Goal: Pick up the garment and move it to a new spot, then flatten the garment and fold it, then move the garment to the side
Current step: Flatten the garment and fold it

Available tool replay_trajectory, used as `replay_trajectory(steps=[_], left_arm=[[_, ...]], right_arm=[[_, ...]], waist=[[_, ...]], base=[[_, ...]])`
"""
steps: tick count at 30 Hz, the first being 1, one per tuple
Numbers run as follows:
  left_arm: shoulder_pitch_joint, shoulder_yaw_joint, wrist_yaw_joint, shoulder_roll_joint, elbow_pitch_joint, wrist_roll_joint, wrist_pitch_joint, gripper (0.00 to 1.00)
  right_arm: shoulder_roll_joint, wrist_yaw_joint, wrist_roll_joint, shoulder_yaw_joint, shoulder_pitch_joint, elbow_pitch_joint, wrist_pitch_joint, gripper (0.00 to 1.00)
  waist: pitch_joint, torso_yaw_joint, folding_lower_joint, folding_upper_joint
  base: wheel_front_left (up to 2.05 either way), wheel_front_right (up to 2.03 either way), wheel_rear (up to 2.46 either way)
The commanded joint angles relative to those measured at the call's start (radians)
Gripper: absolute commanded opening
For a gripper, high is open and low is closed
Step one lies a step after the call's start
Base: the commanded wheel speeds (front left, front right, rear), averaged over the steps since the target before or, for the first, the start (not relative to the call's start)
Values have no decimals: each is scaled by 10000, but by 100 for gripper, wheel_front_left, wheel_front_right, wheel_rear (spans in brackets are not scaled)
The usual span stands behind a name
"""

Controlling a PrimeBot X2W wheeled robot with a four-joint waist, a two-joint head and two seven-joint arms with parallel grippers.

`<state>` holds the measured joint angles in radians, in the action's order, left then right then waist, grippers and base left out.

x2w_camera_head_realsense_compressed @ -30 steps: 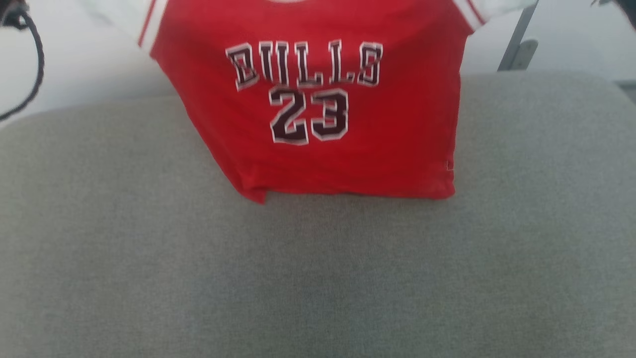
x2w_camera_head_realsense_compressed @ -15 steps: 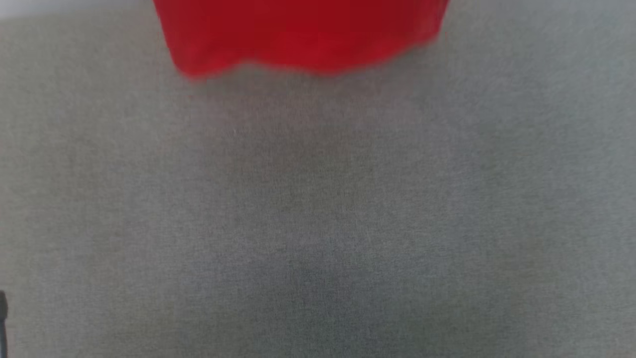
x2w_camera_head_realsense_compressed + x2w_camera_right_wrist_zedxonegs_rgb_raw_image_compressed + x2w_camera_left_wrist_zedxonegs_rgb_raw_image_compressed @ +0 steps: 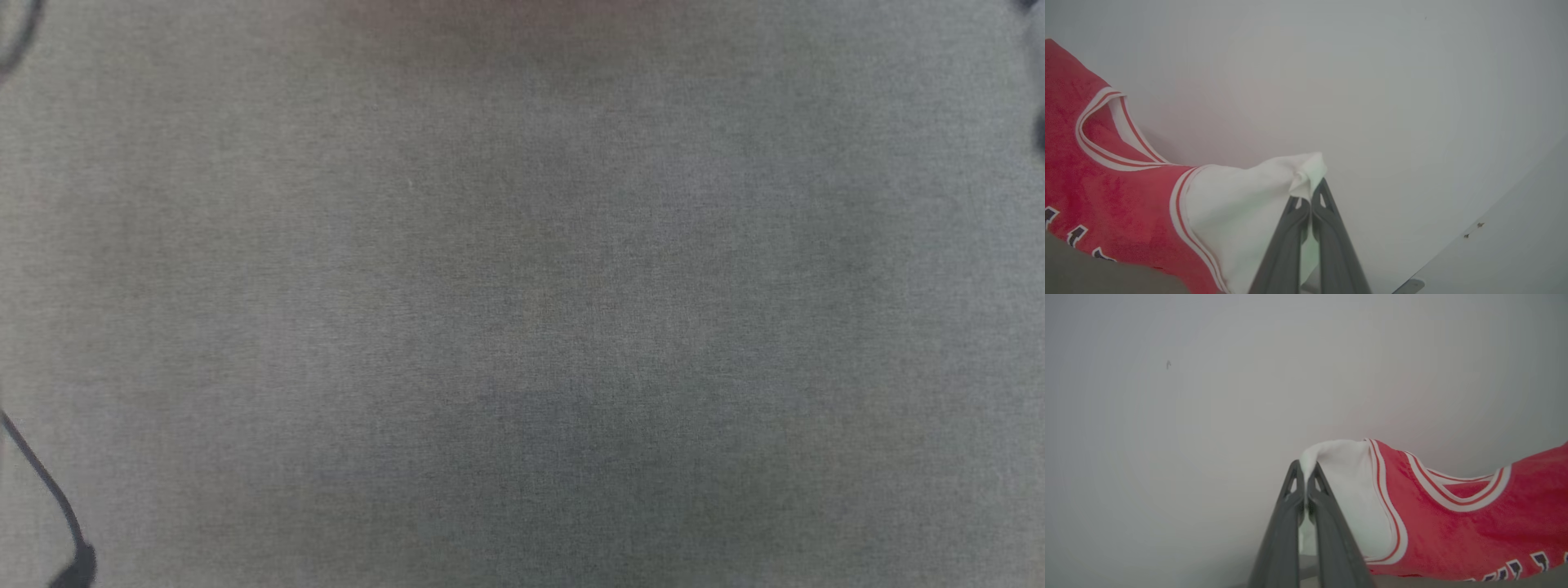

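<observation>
The garment, a red jersey with white sleeves and striped trim, hangs stretched between my two grippers in front of a pale wall. In the left wrist view my left gripper is shut on the bunched tip of one white sleeve. In the right wrist view the garment runs off to the left, and my right gripper is shut on the other white sleeve. Dark lettering shows at the lower edge of both wrist views. The collar opening sags between the two sleeves.
A grey fabric surface spreads across the head view. A thin black cable crosses the lower left corner. A grey metal bracket sits low on the wall.
The head camera has swung downward: the jersey slid up and out of its picture, and the surface's far edge with it. Grey fabric now takes its place.
</observation>
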<state>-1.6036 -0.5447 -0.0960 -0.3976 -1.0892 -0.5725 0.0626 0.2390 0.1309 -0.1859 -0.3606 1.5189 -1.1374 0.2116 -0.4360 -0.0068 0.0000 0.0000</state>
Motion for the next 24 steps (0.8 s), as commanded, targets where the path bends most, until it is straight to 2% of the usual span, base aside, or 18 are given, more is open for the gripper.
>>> replay_trajectory(steps=[1,6,7,10,16,17,19,21,24], left_arm=[[401,-86,-124,-27,-178,-170,-213,0],[1699,-347,-316,88,-481,-599,-1336,0],[2295,-485,-330,15,-409,-863,-1897,0],[3277,-727,-345,-103,188,-1310,-2605,0],[5455,-1124,-343,-1028,2091,-2220,-3925,0],[5455,-1124,-343,-1028,2091,-2220,-3925,0],[6191,-1117,-338,-1415,2860,-2405,-4245,0],[7054,-1103,-190,-1825,3745,-2667,-4567,0],[8436,-984,353,-2579,5307,-2975,-4984,0]], right_arm=[[-141,-3,-567,-171,-376,-80,-381,0],[159,-3,-2047,-1518,-1700,735,-1652,0],[468,-3,-2798,-2159,-2365,1427,-2235,0],[1238,-3,-3926,-2789,-3301,2609,-2986,0],[2862,-3,-5741,-3509,-5378,5185,-4283,0],[2862,-3,-5741,-3509,-5378,5185,-4283,0],[3389,-3,-6101,-3525,-6094,5963,-4596,0],[3834,-3,-6407,-3414,-6840,6588,-4881,0],[4395,-3,-6619,-3282,-7940,7604,-5207,0]], waist=[[169,76,0,0],[635,216,0,0],[858,257,0,0],[1182,312,0,0],[1665,391,0,0],[1665,391,0,0],[1795,392,0,0],[1897,387,0,0],[2019,354,0,0]], base=[[0,0,0],[0,0,0],[0,0,0],[0,0,0],[0,0,0],[0,0,0],[0,0,0],[0,0,0],[0,0,0]])
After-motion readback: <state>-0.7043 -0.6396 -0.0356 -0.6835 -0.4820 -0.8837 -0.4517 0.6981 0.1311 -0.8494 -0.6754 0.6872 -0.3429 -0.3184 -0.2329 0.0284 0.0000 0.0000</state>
